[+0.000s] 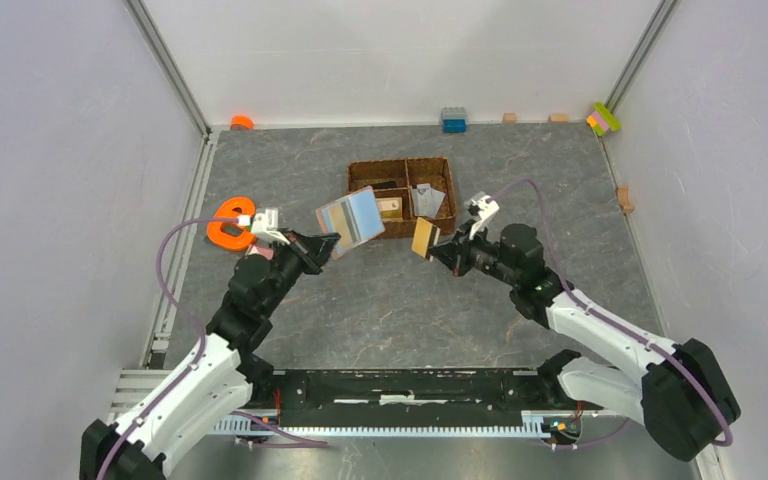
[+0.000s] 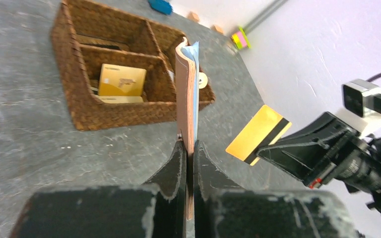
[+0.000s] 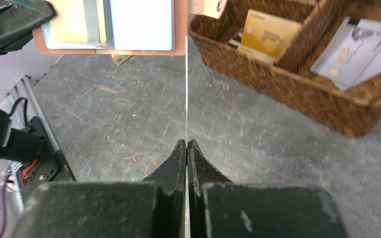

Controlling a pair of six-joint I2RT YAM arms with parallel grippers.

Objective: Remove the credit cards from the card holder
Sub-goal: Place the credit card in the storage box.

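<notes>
- left gripper (image 2: 189,146) — jaws clamped on the bottom edge of the card holder (image 2: 185,89); holder upright, opened, aloft near the basket (image 2: 124,116).
- right gripper (image 3: 186,145) — jaws closed on a gold card (image 2: 250,136), just clear of the holder.
- both forearms angle inward, wrists facing; the holder seems to contain two more cards.

- I saw the card holder (image 2: 184,94) as matt, salmon, leather-like material.
- The gold card (image 2: 252,138) looked like smooth, glossy plastic.
- The basket (image 2: 114,116) was rough brown wicker.
- The worktop (image 2: 25,129) looked matt, grey and stone-veined.
- My left hand (image 2: 189,146) was matt black plastic, scuffed pale at the edges.
</notes>
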